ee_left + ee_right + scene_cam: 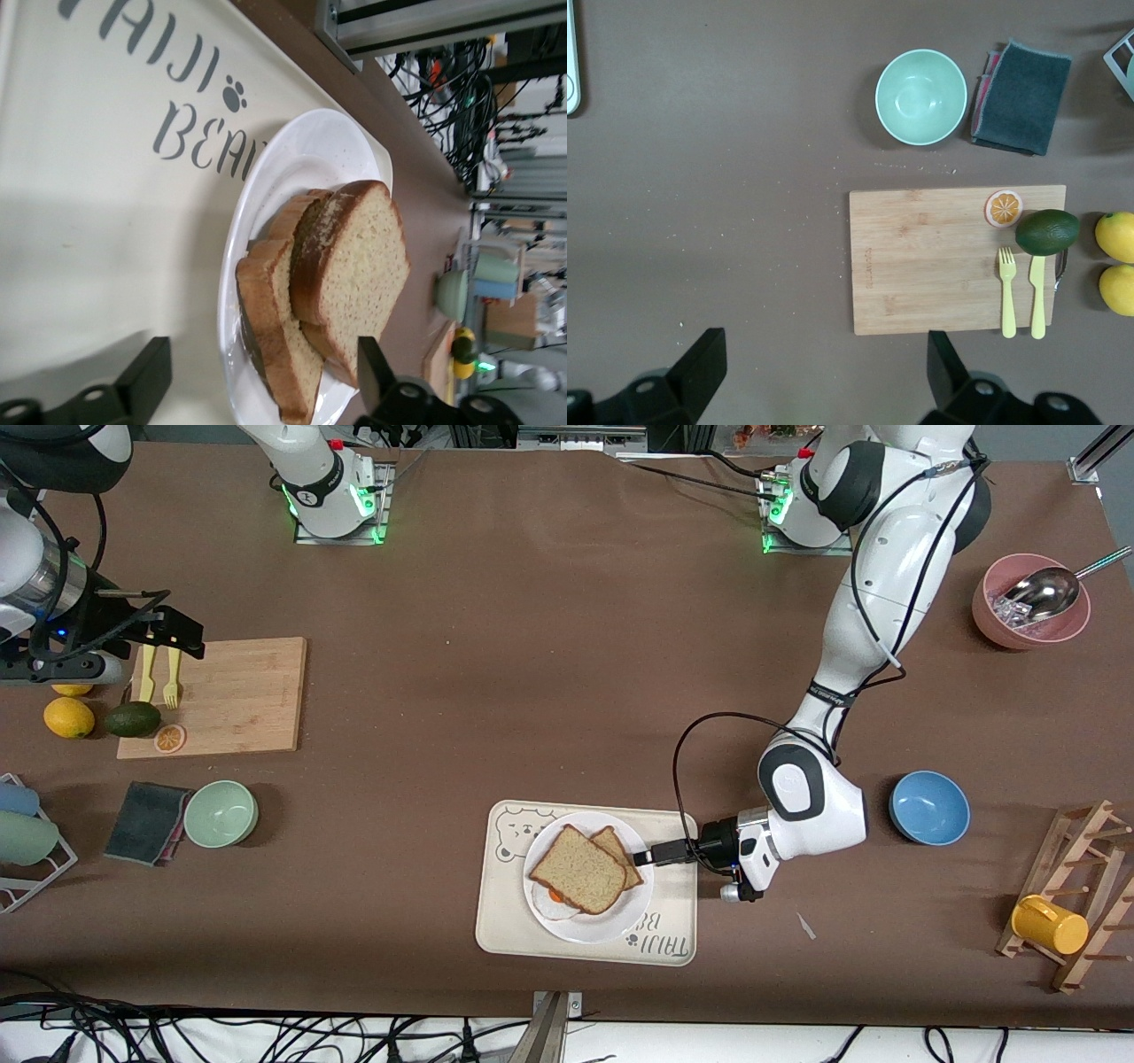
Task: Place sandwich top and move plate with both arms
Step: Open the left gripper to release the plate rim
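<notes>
The sandwich top (578,868) (359,257), a brown speckled slice, lies across a squarer slice (620,849) (275,332) and a fried egg (551,906) on the white plate (595,928) (301,155). The plate stands on a cream bear-print tray (678,895). My left gripper (643,857) (260,376) is open at the plate's edge toward the left arm's end, turned on its side. One finger (146,376) is low over the tray, the other (372,367) just above the bread. Nothing is gripped. My right gripper (173,636) (824,372) waits open, high over the cutting board's edge.
A cutting board (221,695) with yellow cutlery, an avocado and lemons, a green bowl (221,813) and a dark cloth lie at the right arm's end. A blue bowl (929,807), a pink bowl with a scoop (1030,607) and a rack with a yellow cup (1050,924) are at the left arm's end.
</notes>
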Robot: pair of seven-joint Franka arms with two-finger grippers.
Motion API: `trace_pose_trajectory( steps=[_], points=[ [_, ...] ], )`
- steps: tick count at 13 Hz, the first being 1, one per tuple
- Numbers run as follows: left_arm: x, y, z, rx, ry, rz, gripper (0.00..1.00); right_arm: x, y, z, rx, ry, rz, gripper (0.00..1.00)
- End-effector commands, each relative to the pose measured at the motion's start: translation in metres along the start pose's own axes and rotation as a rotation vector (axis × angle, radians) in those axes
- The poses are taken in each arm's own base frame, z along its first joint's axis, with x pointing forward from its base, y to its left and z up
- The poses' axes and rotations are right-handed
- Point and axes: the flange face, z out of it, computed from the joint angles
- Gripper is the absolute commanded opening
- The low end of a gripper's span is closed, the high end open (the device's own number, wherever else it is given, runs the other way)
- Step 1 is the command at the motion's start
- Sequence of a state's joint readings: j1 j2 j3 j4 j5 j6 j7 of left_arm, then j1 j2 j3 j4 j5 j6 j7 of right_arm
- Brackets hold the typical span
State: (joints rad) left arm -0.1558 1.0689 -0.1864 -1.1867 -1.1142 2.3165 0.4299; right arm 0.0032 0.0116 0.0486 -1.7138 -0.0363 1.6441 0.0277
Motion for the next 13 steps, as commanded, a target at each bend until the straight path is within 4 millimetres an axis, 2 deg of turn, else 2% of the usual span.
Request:
trace_pose_trajectory(
  steps=[1,7,11,13],
  points=[
    [-0.004,0.015,-0.028,0.069,-0.033,0.058,1.00,0.000,0.001,-0.003,0.009,-0.002,-0.007,1.00],
    [-0.008,0.082,-0.076,0.359,-0.116,0.168,1.00,0.000,0.001,-0.002,0.009,-0.003,-0.007,1.00],
    [-0.020,0.148,-0.133,0.611,-0.228,0.348,1.00,0.000,0.001,-0.002,0.009,-0.005,-0.006,1.00],
    [-0.030,0.172,-0.159,0.716,-0.282,0.365,1.00,0.000,0.001,-0.002,0.009,-0.005,-0.007,1.00]
  ],
)
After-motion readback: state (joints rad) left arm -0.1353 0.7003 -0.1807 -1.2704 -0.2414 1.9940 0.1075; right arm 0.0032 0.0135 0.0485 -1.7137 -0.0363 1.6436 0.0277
